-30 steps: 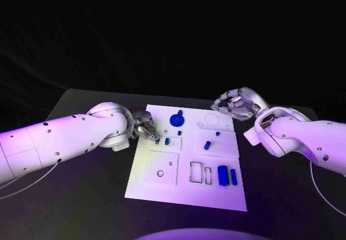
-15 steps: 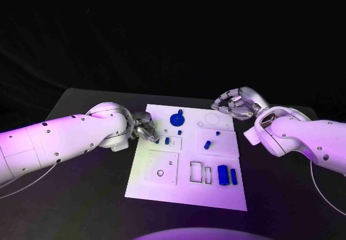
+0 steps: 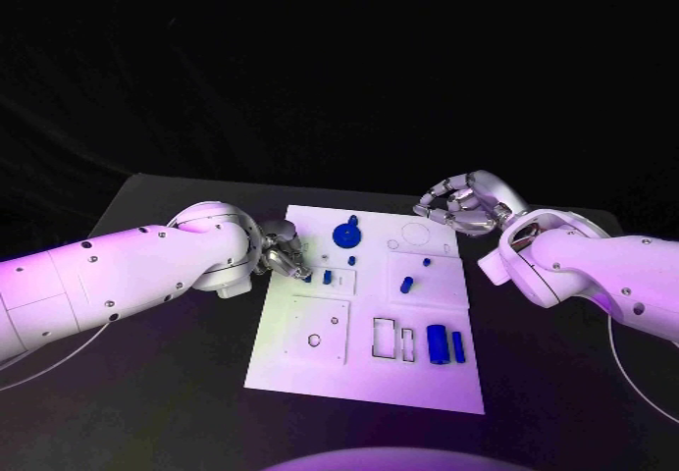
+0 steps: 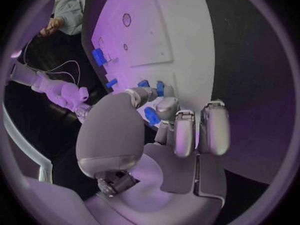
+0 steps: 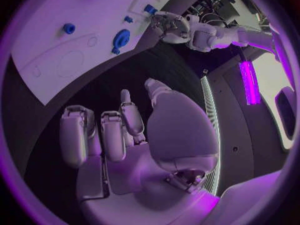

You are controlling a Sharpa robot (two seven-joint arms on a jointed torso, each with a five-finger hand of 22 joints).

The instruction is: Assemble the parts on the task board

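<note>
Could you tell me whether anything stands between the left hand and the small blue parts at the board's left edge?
Nothing visible does. The left hand is already at the task board, its fingertips touching a small blue part, with another blue part just beside.

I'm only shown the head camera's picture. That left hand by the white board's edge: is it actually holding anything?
Observer: Yes. The left wrist view shows the left hand pinching a small blue part between its thumb and a finger.
Visitor: And the right hand, is anything tucked in there?
Observer: No. In the right wrist view the right hand has a bare palm and its fingers are apart. It is over the black table, off the task board.
</note>
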